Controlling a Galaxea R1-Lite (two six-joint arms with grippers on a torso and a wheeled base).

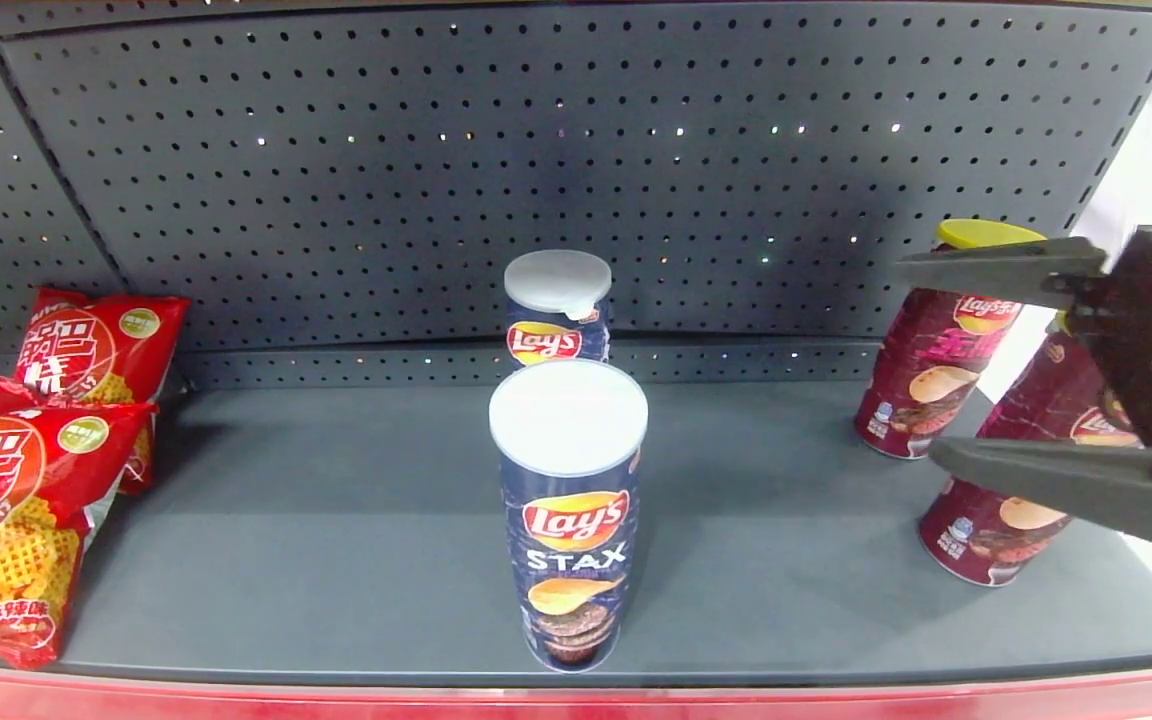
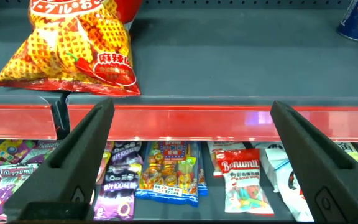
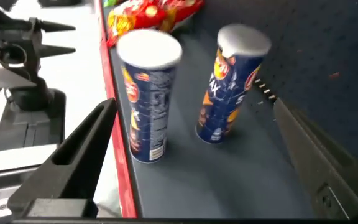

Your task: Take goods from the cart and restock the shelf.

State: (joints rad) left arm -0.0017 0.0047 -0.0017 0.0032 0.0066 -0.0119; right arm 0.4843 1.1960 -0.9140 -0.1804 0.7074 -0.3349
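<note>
Two blue chip cans stand mid-shelf, one at the front and one behind it by the back panel. In the right wrist view both show, the front can and the rear can. Two maroon cans with yellow lids stand at the shelf's right, one farther back and one nearer. My right gripper hangs open and empty beside and in front of the maroon cans. My left gripper is open and empty, low before the shelf's red front edge.
Red snack bags lie at the shelf's left end. The grey shelf board has free room between the bags and the blue cans. The pegboard back wall closes the rear. Candy packets fill the shelf below.
</note>
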